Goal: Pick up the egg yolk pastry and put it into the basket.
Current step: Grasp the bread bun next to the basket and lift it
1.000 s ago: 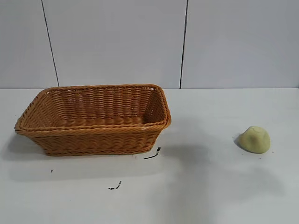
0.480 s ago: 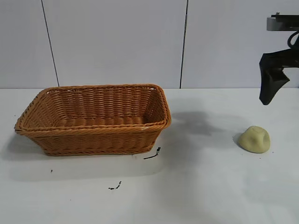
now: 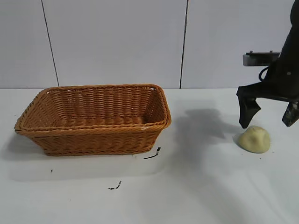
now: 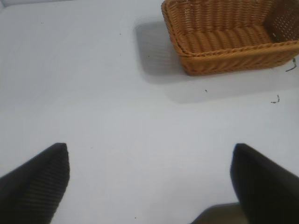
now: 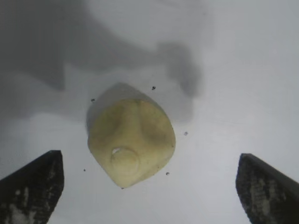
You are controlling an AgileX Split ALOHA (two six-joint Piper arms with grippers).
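Tabletop point(image 3: 201, 196): white, w/ a few dark specks near the basket.

Basket point(image 3: 93, 119): sits left of centre in the exterior view, upright, nothing visible inside. Well apart from the pastry, so the carry across is long.

Right tool point(image 3: 268, 116): hangs over the right side of the tabletop, jaws spread wide, gripping nothing. One finger is just beside the pastry's left edge in the exterior view, the other out past its right. Wrist view shows the pastry between the two fingertips point(image 5: 32, 186), gaps on both sides, closer to one of them.

Left tool point(image 4: 149, 186): parked off to the side over bare tabletop, jaws apart, holding nothing; basket seen far off from its cam.

Pastry point(image 3: 255, 139): on the tabletop at right, pale yellow dome, dented top w/ a small bump point(image 5: 124, 161). Not touched by anything.

Risks, as I judge them:
- Off-centre approach: nearer finger hits first and shoves the pastry sideways instead of pinching it.
- Tool prob. not low enough yet; closing high on the rounded dome could squeeze it out downward.
- Looks soft: too much squeeze may deform it.
- Weak hold = drop during the long carry, short of the basket or onto its rim.
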